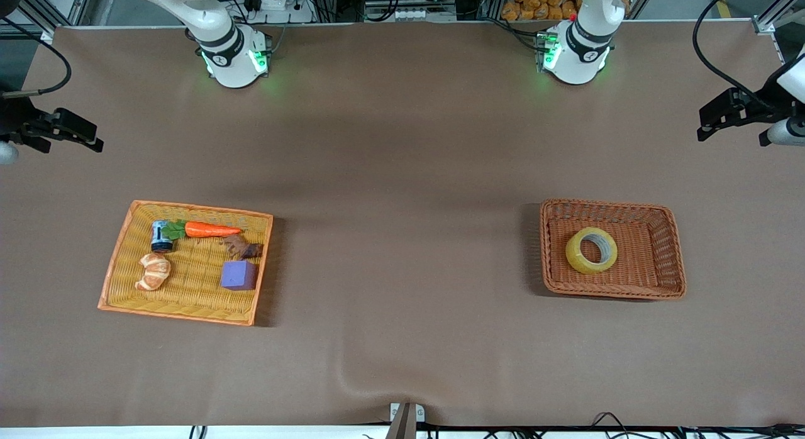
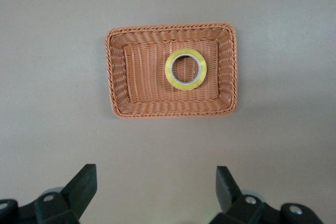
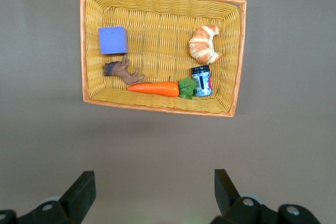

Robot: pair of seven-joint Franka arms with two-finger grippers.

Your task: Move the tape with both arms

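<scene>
The tape point(image 1: 591, 250), a yellow ring with a grey-white core, lies flat in a brown wicker basket point(image 1: 666, 250) toward the left arm's end of the table. It also shows in the left wrist view point(image 2: 186, 69), well away from the fingers. My left gripper point(image 2: 155, 174) is open and empty, held high above the table; in the front view it shows at the edge point(image 1: 701, 124). My right gripper point(image 3: 153, 177) is open and empty, high above the table near the yellow tray point(image 3: 239, 51); in the front view it shows at the other edge point(image 1: 97, 139).
The yellow wicker tray point(image 1: 122, 250) toward the right arm's end holds a carrot point(image 1: 210, 230), a small can point(image 1: 161, 236), a croissant point(image 1: 154, 272), a purple cube point(image 1: 239, 275) and a small brown object point(image 1: 242, 246). Brown cloth covers the table between the two containers.
</scene>
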